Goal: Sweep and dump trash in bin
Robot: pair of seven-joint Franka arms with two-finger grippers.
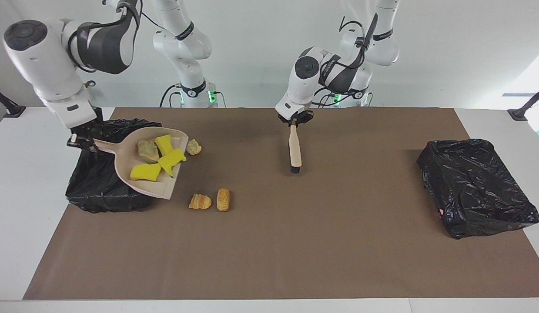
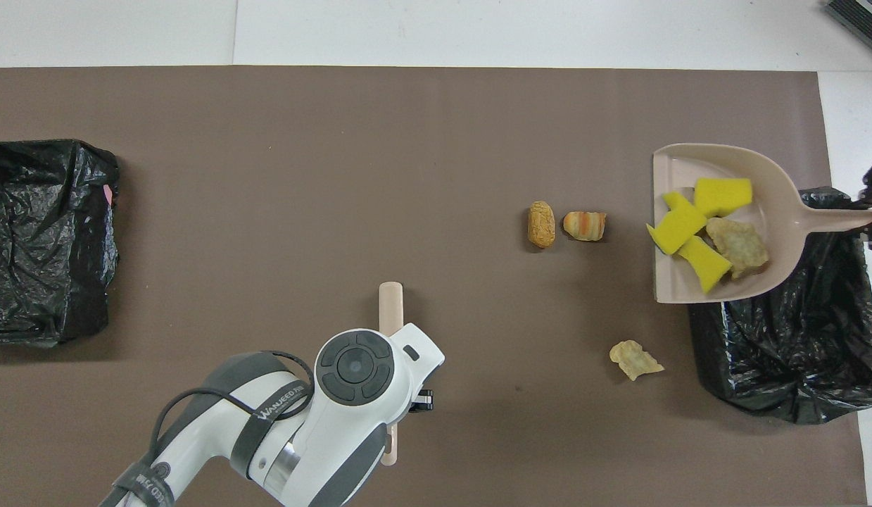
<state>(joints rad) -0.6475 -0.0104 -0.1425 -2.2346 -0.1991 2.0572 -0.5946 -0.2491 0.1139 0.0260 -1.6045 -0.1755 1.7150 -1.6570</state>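
Two glossy white arms (image 1: pixel 51 56) with dark grey joint caps, black cables, black grippers, green lights at bases

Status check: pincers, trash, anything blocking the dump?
Right pincer shut on dustpan, over bin. Left pincer shut on brush. Four scraps aboard, three loose scraps on mat. Nothing blocking.

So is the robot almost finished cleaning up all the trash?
Partly. Four scraps already sit in the dustpan. Right now the right gripper holds it by the handle, raised over the black bin, not tipped yet. The left gripper holds the brush. Three lumps remain on the mat.
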